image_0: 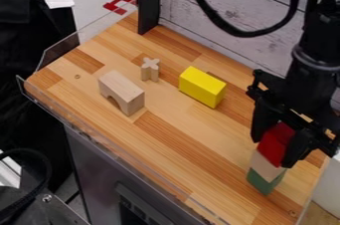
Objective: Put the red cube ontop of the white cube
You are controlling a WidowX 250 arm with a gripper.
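At the right of the camera view, the black gripper (pixel 277 144) hangs over the counter with its two fingers closed on opposite sides of the red cube (pixel 275 143). Directly below the red cube is the white cube (pixel 266 166), which looks pale and wooden; no gap shows between them. The white cube stands on a green block (pixel 264 182), which rests on the counter near its right end. The fingers cover parts of the red cube's sides.
A yellow block (pixel 202 87) lies mid-counter, left of the gripper. Further left are a wooden arch block (pixel 122 92) and a small cross-shaped piece (pixel 150 69). Clear low walls edge the wooden counter (pixel 179 144), and a plank wall (pixel 219 25) stands behind.
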